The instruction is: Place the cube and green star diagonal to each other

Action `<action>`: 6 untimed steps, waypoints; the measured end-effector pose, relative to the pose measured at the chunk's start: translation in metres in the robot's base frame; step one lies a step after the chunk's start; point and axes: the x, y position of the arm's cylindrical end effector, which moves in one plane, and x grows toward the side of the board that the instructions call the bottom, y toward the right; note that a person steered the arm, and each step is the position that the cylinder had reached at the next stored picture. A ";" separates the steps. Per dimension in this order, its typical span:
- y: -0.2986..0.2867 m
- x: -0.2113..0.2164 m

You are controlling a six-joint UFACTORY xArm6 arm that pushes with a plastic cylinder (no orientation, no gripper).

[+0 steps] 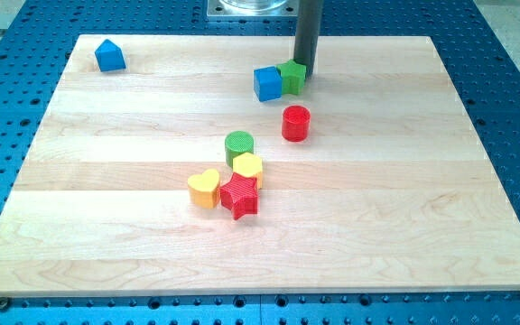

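No pincer on this rig, so no open-or-clamped state to record; we work with my tip (307, 69), the lower end of the dark rod. It sits at the view's top, touching or just beside the green star (292, 77) on that block's upper right side. The green star in turn touches the blue cube (266, 83), which lies to its left and slightly lower in the view.

Judgement: the two are nearly side by side, only slightly offset, so the diagonal is not yet clear. To do the step well, we push slowly on one block only, keeping the contact centred on the star so it slides without spinning off the tip.

Red cylinder (296, 123) is near, below the pair; avoid it. The central cluster and the other blue block (109, 56) on the table (404, 181) are well apart.
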 end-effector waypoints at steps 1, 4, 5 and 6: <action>0.063 0.023; 0.000 0.017; -0.036 0.020; -0.039 0.077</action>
